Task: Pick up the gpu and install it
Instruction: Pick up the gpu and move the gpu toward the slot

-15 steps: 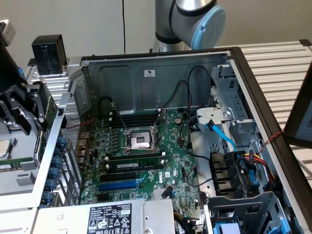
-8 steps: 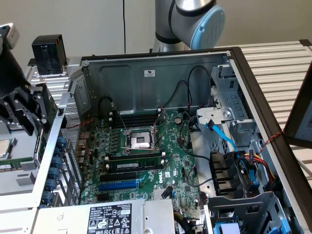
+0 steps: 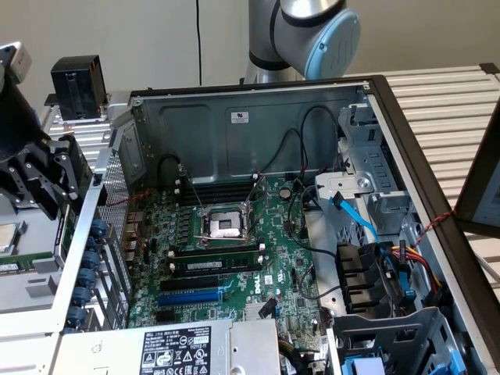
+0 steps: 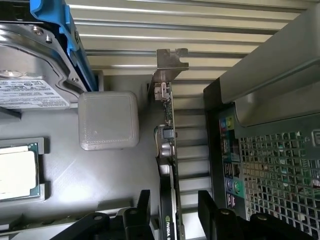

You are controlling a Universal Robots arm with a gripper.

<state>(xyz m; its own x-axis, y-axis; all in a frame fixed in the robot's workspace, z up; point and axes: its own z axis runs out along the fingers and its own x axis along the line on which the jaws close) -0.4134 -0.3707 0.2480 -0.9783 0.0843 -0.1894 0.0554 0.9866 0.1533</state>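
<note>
- Big grey metal tower case (image 3: 234, 117) lying open on its side on the pale slatted desk (image 3: 453, 101), panel off, probably for straight-down access to the board.
- Large green motherboard (image 3: 262, 242) flat on the case floor, long blue expansion slot (image 3: 191, 295) looking bare, so nothing installed yet by the look of it.
- Grey parts tray (image 4: 115, 175) just outside the case's perforated rear wall, carrying a silver hard drive in a blue bracket (image 4: 30, 75) and a square processor chip (image 4: 15, 172) in separate pockets, likely to keep each part at a known spot.
- Black gripper (image 4: 175, 196) low over the tray's side, jaws spread wide and straddling the card, one finger either side, not visibly pinching.
- Small gpu, green board with black shroud and silver end bracket (image 4: 170, 115), standing on its long edge between tray and case wall, bracket end farthest from the gripper. Parked upright like that presumably to offer both flat faces for a pinch.
</note>
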